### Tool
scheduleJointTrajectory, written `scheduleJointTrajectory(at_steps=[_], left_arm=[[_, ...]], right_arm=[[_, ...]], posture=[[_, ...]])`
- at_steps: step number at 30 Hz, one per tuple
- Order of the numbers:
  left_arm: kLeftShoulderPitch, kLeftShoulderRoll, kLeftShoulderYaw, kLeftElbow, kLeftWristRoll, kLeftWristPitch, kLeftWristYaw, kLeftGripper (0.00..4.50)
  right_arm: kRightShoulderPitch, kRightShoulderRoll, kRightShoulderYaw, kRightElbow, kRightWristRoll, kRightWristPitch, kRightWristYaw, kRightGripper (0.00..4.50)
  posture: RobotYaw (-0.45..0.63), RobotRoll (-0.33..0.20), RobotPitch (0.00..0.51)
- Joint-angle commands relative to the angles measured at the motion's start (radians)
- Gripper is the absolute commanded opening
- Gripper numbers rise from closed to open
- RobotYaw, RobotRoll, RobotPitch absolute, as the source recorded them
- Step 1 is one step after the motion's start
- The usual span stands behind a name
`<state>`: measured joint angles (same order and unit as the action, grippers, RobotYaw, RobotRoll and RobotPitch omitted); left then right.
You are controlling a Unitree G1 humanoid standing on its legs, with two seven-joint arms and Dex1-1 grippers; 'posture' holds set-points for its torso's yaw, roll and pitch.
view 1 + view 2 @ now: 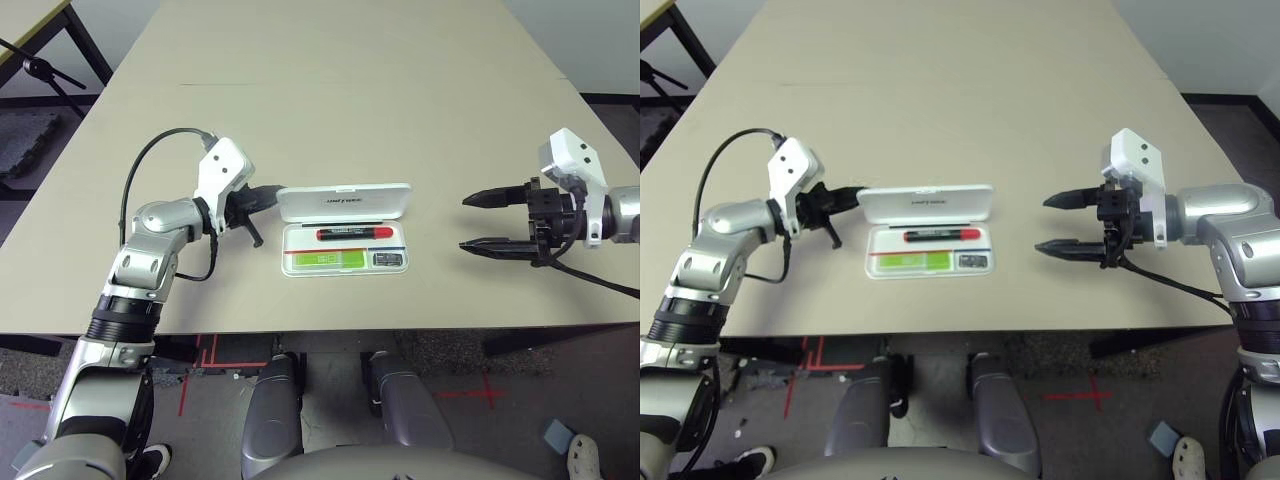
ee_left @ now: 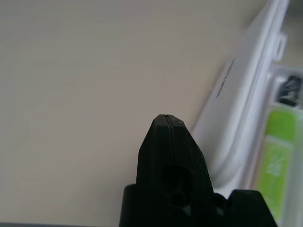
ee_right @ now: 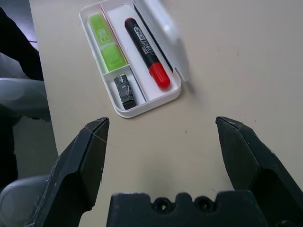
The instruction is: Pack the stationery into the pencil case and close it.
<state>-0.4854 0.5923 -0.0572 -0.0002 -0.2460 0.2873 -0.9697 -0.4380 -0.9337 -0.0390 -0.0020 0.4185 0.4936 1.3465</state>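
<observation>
- My left gripper had its two black fingers pressed together on nothing, with the tips at the left end of the raised lid of the pencil case; I could not tell whether they touched it
- My right gripper hung over the bare table, well to the right of the case, its fingers spread wide apart and empty
- The pencil case sat open on the table between my two grippers, near the table's front edge, its white lid standing up along the far side with dark lettering showing on it
- The red marker lay lengthwise in the far compartment of the tray, just under the lid; from my right wrist its red cap pointed toward that gripper
- The flat lime-green stick lay in the near compartment on the left side, with a white label on it
- The small dark grey metal piece sat in the near compartment on the right, beside the green stick
- From my left wrist, the lid's white edge rose just beyond my closed fingertips, with the green stick behind it
</observation>
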Motion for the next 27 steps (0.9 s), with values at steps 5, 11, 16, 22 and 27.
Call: scheduleJointTrajectory(at_steps=[5,11,16,22,27], left_arm=[[0.055,0.014,-0.069,-0.113,-0.019,0.055,-0.059,0.01],[0.078,0.012,-0.143,-0.118,0.041,0.042,-0.045,0.01],[0.063,-0.001,-0.182,-0.120,0.060,0.066,-0.033,0.01],[0.079,0.009,-0.268,-0.101,0.140,0.076,-0.034,0.01],[0.087,0.020,-0.306,-0.081,0.183,0.092,-0.036,0.01]], right_arm=[[0.012,0.005,0.017,-0.012,-0.005,-0.015,-0.008,4.50],[0.004,0.001,0.029,-0.006,-0.014,-0.025,-0.008,4.50],[0.002,0.001,0.036,-0.005,-0.022,-0.032,-0.009,4.50],[-0.004,0.005,0.040,0.001,-0.031,-0.037,-0.011,4.50],[0.000,0.012,0.044,0.004,-0.039,-0.048,-0.019,4.50]], posture=[[-0.08,0.000,0.152],[-0.09,0.000,0.151],[-0.09,0.000,0.151],[-0.09,0.000,0.151],[-0.09,0.000,0.152]])
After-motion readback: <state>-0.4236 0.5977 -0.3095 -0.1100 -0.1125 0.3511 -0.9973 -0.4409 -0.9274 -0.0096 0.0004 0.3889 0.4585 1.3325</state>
